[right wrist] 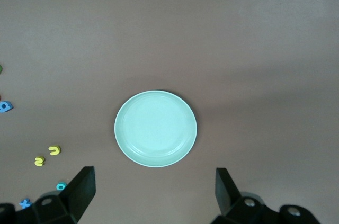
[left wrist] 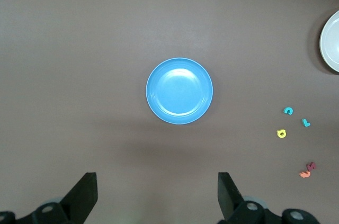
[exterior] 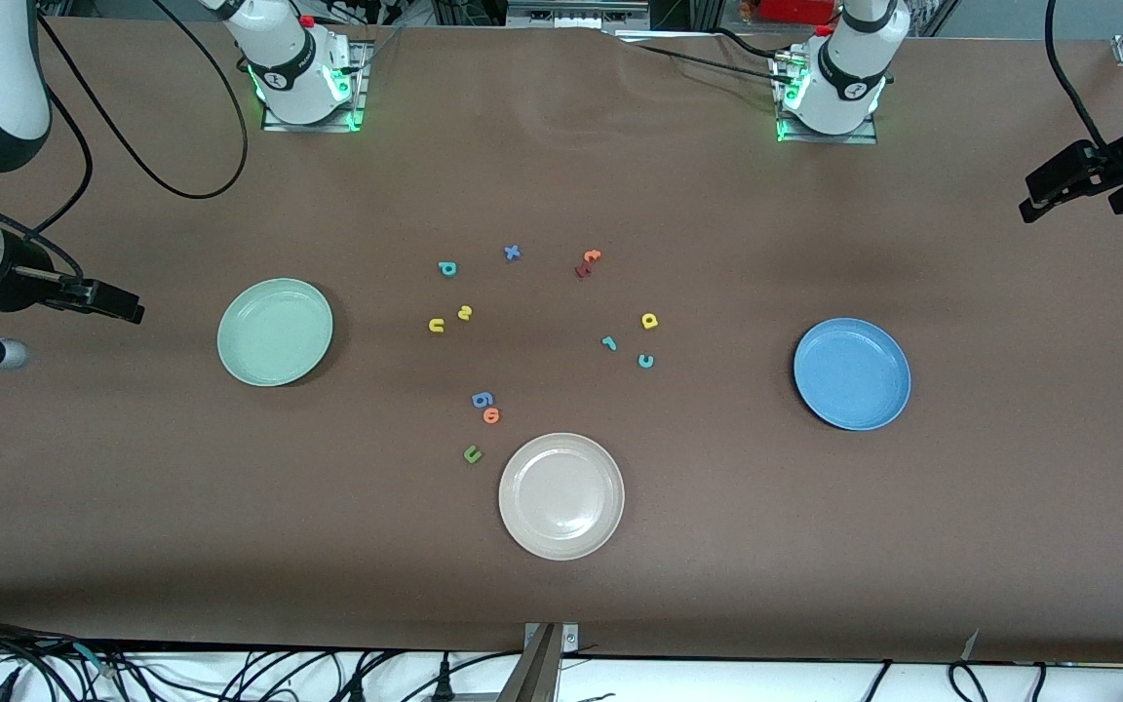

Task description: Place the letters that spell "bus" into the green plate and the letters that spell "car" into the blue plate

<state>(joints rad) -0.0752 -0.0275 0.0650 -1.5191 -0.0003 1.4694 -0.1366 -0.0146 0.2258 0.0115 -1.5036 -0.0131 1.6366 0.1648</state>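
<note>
front view: table (exterior: 561, 175) carries all parts. right gripper (right wrist: 153, 192) hangs high over the right arm's end, fingers (right wrist: 79, 189) spread wide, empty, above the green plate (exterior: 275, 331). left gripper (left wrist: 158, 195) hangs high over the left arm's end, fingers (left wrist: 225, 192) spread wide, empty, above the blue plate (exterior: 852, 373). both arms are cut off at the frame edges. beige plate (exterior: 561, 496) lies nearest the camera. teal b (exterior: 446, 268), yellow s (exterior: 465, 312) and yellow u (exterior: 436, 326) lie at 3 o'clock from the green plate. yellow a (exterior: 649, 321), teal r (exterior: 608, 342) and teal c (exterior: 645, 361) lie at 9 o'clock from the blue plate.
</note>
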